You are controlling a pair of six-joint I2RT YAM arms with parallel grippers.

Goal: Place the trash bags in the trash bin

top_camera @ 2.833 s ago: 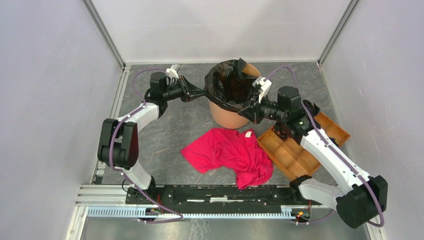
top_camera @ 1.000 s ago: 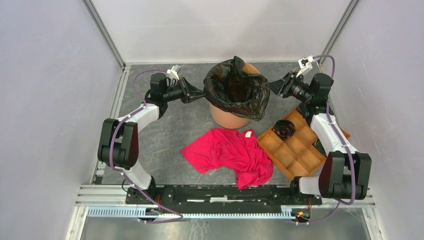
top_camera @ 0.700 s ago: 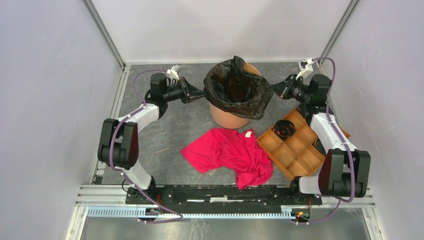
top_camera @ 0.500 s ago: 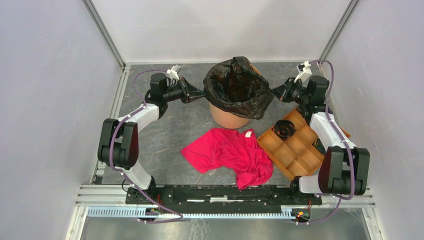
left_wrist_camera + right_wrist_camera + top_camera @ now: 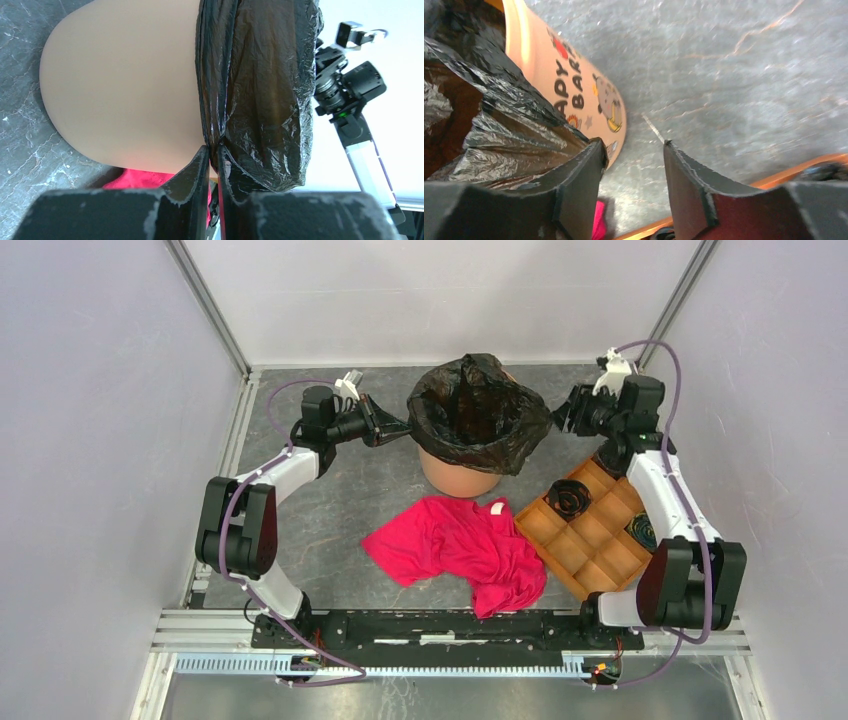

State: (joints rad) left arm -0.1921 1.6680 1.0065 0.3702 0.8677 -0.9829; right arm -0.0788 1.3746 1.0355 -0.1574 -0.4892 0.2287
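Top external, trash bin (image 5: 455, 472) upright, trash bags (image 5: 478, 418) mouth-up

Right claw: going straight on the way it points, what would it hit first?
Probably the trash bag draped over the trash bin, just ahead of the right claw; depth is unclear.

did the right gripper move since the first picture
Yes. The right gripper left the trash bin's near-right rim and swung out to the bin's right, now open beside the trash bag.
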